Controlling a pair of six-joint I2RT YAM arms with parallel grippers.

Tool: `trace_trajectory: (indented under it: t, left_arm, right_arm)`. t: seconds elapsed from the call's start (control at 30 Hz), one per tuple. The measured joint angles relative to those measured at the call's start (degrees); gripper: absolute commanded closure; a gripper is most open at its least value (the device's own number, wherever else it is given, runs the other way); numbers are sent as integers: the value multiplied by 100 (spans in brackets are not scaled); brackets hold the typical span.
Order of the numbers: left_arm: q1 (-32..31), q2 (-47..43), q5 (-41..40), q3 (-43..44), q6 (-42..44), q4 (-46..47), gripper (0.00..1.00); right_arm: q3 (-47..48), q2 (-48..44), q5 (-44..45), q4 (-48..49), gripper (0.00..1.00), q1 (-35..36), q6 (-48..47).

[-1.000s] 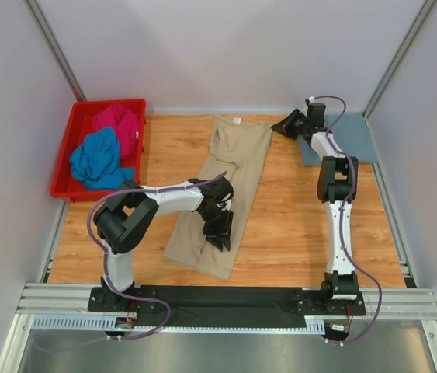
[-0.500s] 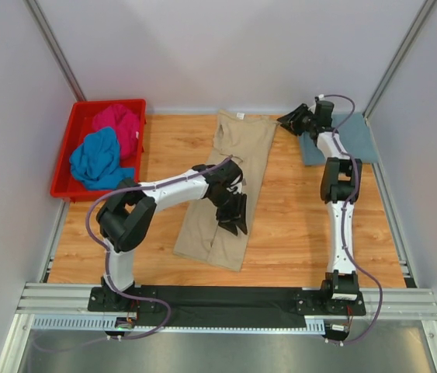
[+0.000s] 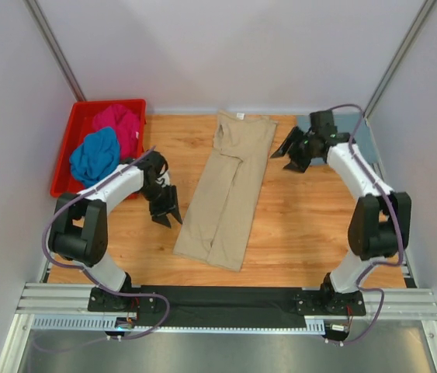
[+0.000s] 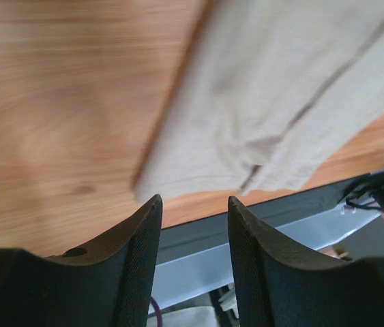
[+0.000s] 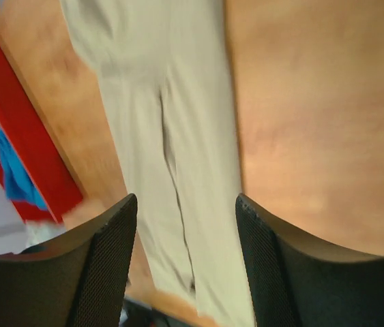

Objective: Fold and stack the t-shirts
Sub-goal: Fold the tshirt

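A beige t-shirt [image 3: 230, 186] lies folded into a long narrow strip down the middle of the table, collar at the far end; it also fills much of the left wrist view as the beige t-shirt [image 4: 301, 102] and of the right wrist view as the beige t-shirt [image 5: 171, 136]. My left gripper [image 3: 166, 211] hovers open left of the strip, nothing between its fingers. My right gripper [image 3: 289, 155] stands open to the right of the shirt's top, holding nothing. A grey-blue t-shirt [image 3: 362, 132] lies folded at the back right, partly hidden by the right arm. Magenta [image 3: 117, 124] and bright blue [image 3: 94, 159] t-shirts lie crumpled in the bin.
The red plastic bin [image 3: 65, 167] sits at the back left, also seen as the red bin [image 5: 21, 129] in the right wrist view. A black rail [image 3: 226, 299] runs along the near table edge. Grey walls close the cell on three sides.
Both grippers have let go of the beige shirt and opened. The left arm swung left off the shirt; the right arm rose and drew back toward the near edge. The shirt's lower end now lies farther right.
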Motion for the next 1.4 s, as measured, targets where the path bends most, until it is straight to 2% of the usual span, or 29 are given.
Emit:
trace_trajectory:
  t: [0.13, 0.27, 0.4, 0.6, 0.9, 1.17, 1.27, 1.4]
  left_arm:
    - [632, -52, -92, -575, 247, -13, 49]
    - [595, -142, 85, -977, 365, 136, 49]
    - [579, -214, 415, -1438, 372, 415, 49]
    - [577, -503, 369, -1705, 369, 437, 49]
    - [511, -321, 398, -1705, 374, 590, 51]
    - [129, 81, 184, -1705, 356, 562, 58]
    - [-15, 85, 15, -1703, 330, 518, 61]
    - [-101, 85, -179, -1690, 293, 407, 64]
  right_arm:
    - [-1698, -1325, 122, -173, 40, 1331, 214]
    - [-2865, -1578, 125, -203, 41, 2312, 590]
    - [-3357, -1637, 264, -278, 42, 2885, 855]
    - [-3976, -2275, 498, -15, 42, 3958, 1421]
    - [-4446, -2243, 1019, 317, 41, 4911, 2312]
    - [-4489, -2129, 1423, 452, 44, 5239, 2903]
    - [-4594, -2109, 1537, 522, 47, 5313, 3064]
    - [-4653, -1985, 1545, 590, 59, 5396, 3230]
